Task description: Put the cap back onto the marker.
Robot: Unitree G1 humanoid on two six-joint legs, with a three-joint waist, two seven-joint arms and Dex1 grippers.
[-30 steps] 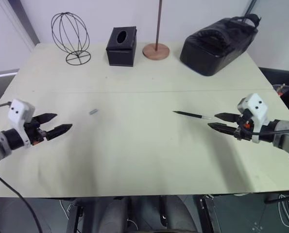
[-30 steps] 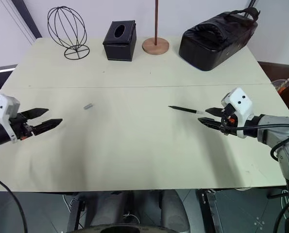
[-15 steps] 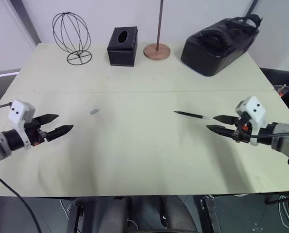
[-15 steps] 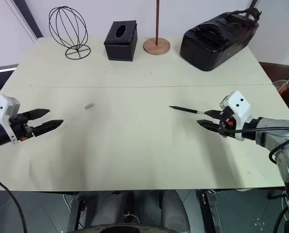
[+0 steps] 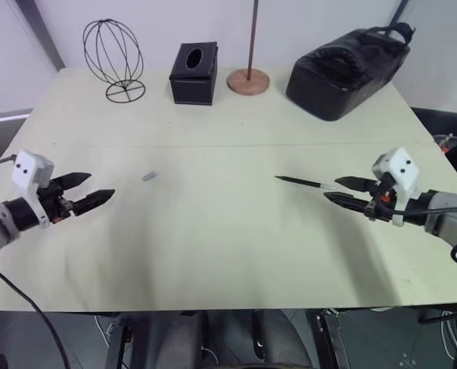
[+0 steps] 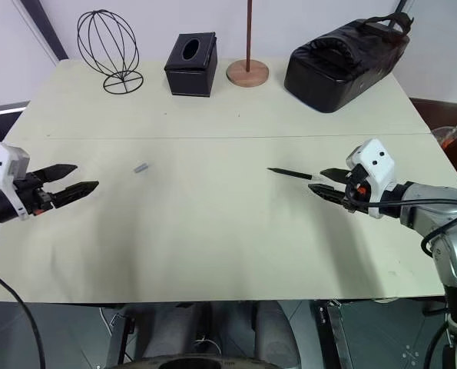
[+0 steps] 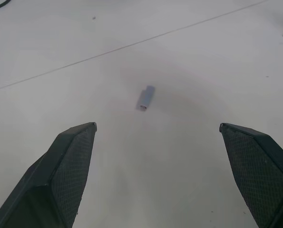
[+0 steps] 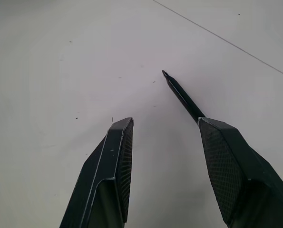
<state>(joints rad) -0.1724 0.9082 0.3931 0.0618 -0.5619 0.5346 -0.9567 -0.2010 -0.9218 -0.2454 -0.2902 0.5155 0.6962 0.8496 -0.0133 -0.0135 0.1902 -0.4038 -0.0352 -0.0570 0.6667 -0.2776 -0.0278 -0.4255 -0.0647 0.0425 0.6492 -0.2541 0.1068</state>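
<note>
Far out at nine o'clock on the pale table (image 5: 213,254), the left gripper (image 5: 84,192) hovers with its two black fingers (image 7: 70,161) spread wide and nothing between them, pointing toward three o'clock. The cap (image 5: 147,177), a tiny grey cylinder, lies on its side on bare table just past those fingertips, apart from them; in the left wrist view it sits ahead of the gap between the fingers.

Along the far edge at twelve o'clock stand a wire globe frame (image 5: 113,58), a black tissue box (image 5: 193,73), a brown rod on a round base (image 5: 248,77) and a black bag (image 5: 343,69).

The marker (image 5: 301,181) lies flat right of centre, its pointed tip toward nine o'clock and its lighter end toward three o'clock. The right gripper (image 5: 340,191) is at three o'clock with its fingers parted at a middling width, holding nothing. The marker's rear end reaches up to one finger (image 8: 231,161); whether it touches is hard to judge, as the finger hides that end.
</note>
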